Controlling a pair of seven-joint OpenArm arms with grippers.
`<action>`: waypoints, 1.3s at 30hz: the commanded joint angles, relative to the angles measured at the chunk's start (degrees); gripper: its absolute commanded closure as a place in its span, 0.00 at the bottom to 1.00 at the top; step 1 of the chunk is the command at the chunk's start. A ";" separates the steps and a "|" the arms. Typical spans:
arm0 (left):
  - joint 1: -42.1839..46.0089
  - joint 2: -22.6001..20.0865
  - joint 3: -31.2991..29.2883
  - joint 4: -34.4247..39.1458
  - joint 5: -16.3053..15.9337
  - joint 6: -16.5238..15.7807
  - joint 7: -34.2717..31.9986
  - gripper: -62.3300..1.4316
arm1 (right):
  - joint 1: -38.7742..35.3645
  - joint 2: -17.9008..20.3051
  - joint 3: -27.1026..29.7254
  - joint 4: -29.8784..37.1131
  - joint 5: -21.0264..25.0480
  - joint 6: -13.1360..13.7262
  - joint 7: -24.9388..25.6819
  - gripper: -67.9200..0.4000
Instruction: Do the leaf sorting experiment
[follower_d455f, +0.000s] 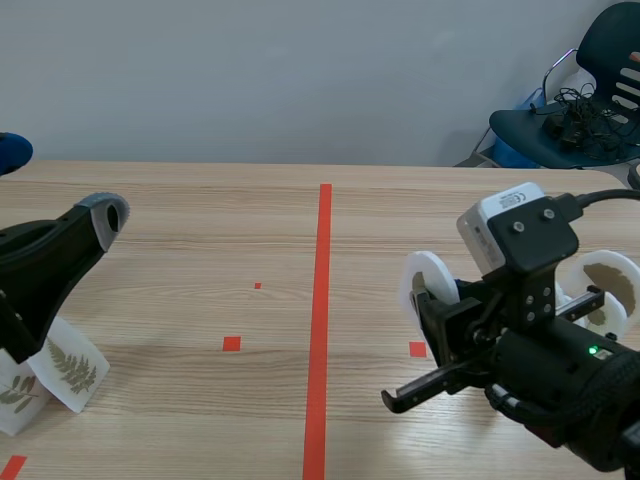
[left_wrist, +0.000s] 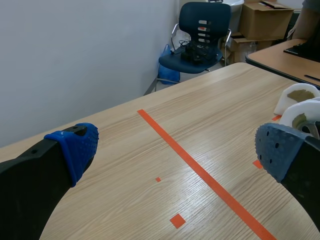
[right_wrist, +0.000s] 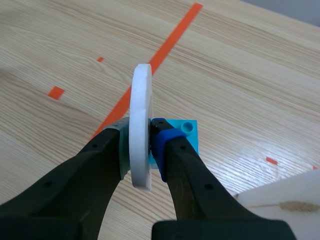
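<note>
Disc (right_wrist: 141, 95), thin, white and round, stands on edge, clamped in the right gripper (right_wrist: 141, 150) beside a small blue plastic block (right_wrist: 187, 132). It looks light, stiff and smooth; its flat faces near the rim suit gripping. The left gripper (left_wrist: 175, 149) hangs with fingers wide apart.

The black left arm (follower_d455f: 35, 270) comes in low at the near left. Its left gripper (left_wrist: 175, 150) is spread wide, the blue dotted pads (left_wrist: 75, 147) well apart with nothing between them. The black right arm (follower_d455f: 560, 385) sits low on the right, its right gripper (right_wrist: 142, 147) clamped on a thin white round disc (right_wrist: 141, 95) held on edge.
</note>
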 joint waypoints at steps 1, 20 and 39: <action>-0.33 -0.31 0.37 0.20 -0.59 -0.07 -1.05 0.00 | 1.01 0.15 1.22 -1.88 0.22 -0.22 1.53 0.94; -0.33 -0.31 0.37 0.20 -0.59 -0.07 -1.03 0.00 | 5.77 0.13 6.69 -25.14 -0.28 -0.20 14.58 0.85; -0.33 -0.31 0.37 0.20 -0.59 -0.07 -1.03 0.00 | 6.05 0.15 6.67 -0.63 -0.15 1.05 10.16 0.49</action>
